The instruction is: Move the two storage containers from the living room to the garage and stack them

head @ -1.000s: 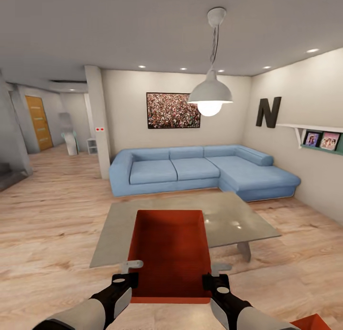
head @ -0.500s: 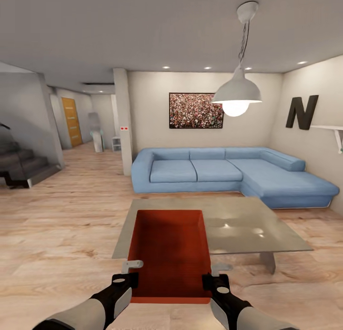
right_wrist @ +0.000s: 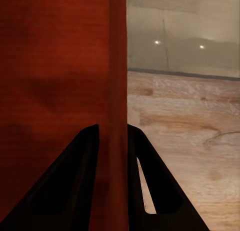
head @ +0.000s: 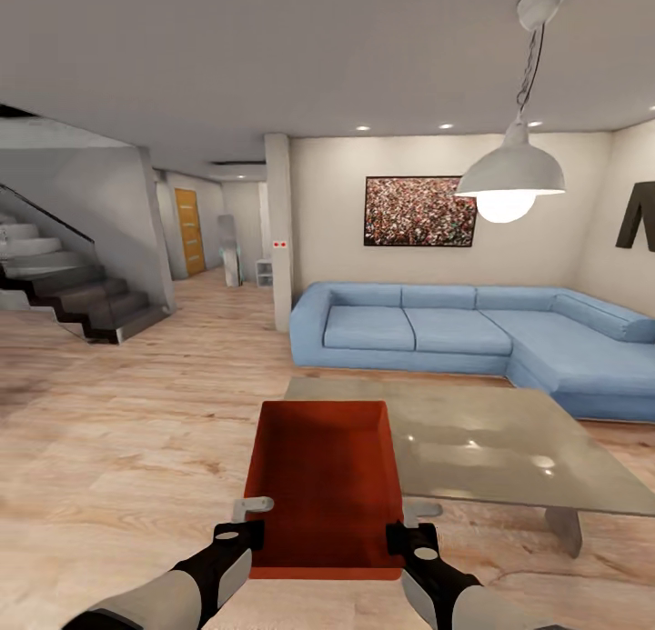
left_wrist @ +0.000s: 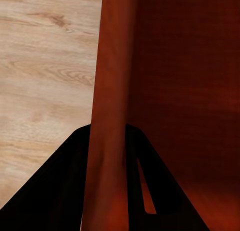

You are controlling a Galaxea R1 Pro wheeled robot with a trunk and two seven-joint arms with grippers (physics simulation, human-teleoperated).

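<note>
Orange-red storage container (head: 325, 485) side walls clamped by left claw (head: 244, 532) and right claw (head: 408, 537).

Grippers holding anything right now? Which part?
Yes: the orange-red rectangular storage container. Left gripper pinches its left side wall, right gripper its right side wall.

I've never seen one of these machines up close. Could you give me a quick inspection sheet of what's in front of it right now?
Surface: light wood-plank floor, low grey table.
Job's things: one orange-red rectangular storage bin, empty, held up between both hands.
Clutter: nothing seen.
Hands: left hand and right hand each clamp a side wall of the bin.
Cables: nothing seen.
Surroundings: blue corner sofa, white pendant lamp, dark staircase, yellow door.
</note>
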